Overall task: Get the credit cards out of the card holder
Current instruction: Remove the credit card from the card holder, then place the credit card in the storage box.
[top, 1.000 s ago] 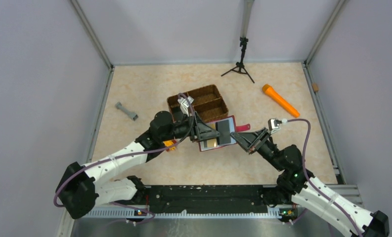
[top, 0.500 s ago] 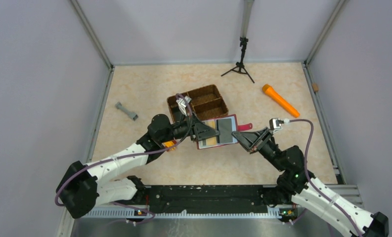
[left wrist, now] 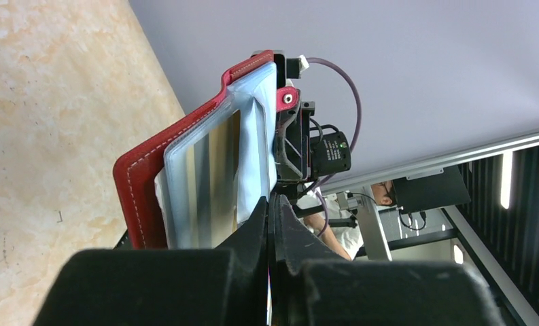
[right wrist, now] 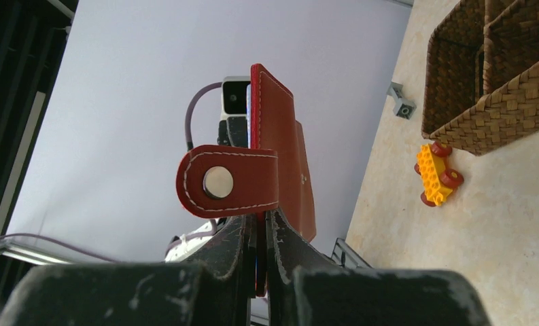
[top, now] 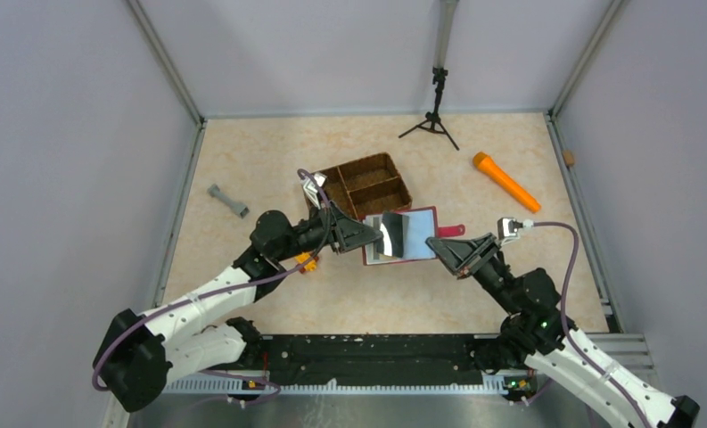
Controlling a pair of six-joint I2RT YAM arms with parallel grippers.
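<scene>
Right fingers [right wrist: 290, 246], shut on wallet [top: 418, 237], should hold firm; left fingers [left wrist: 251, 227], apparently pinching card [top: 390, 234], pull straight away.

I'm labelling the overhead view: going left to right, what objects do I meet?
Grey dumbbell-shaped piece → yellow toy car → card holder → orange torch → small brown block. Wicker basket and tripod overlap the holder sideways, so left out.

Beige marbled tabletop [top: 269, 160] carries a wicker divided basket [top: 367, 161], orange torch [top: 505, 182], grey dumbbell-shaped piece [top: 228, 201], black mini tripod [top: 435, 116] — and a yellow toy block car [right wrist: 438, 174] near the basket.
</scene>
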